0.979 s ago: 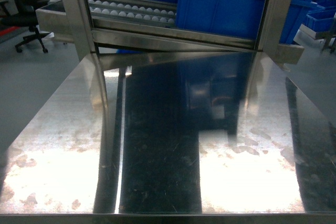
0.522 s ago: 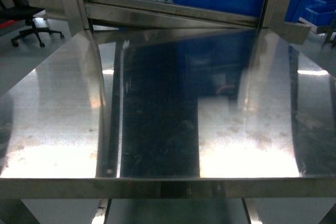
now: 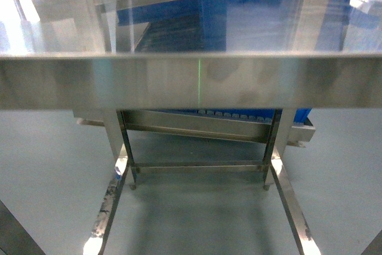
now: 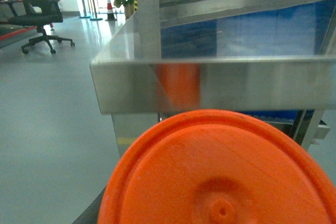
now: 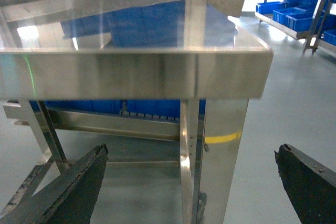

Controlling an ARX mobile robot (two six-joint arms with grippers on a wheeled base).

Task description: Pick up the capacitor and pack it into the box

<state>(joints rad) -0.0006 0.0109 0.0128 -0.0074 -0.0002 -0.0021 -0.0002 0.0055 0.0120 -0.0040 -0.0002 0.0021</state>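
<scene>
Blue boxes show in the right wrist view. The capacitor, an orange round disc (image 4: 220, 171) with a small hub, fills the bottom of the left wrist view and hides my left gripper's fingers; it is most likely held. My right gripper (image 5: 191, 187) is open, with its two dark fingers (image 5: 68, 192) far apart and nothing between them. It hangs in front of the table, below the level of the top. Neither gripper appears in the head view.
A stainless steel table (image 3: 191, 82) stands straight ahead, its front edge at head-camera height, with legs (image 3: 119, 147) and cross braces below. Blue bins (image 5: 294, 14) sit on racks at the right. An office chair (image 4: 39, 3) stands far left on grey floor.
The head view has sunk from looking down onto the shiny table top to facing its front edge, with the legs and the floor underneath now showing.
</scene>
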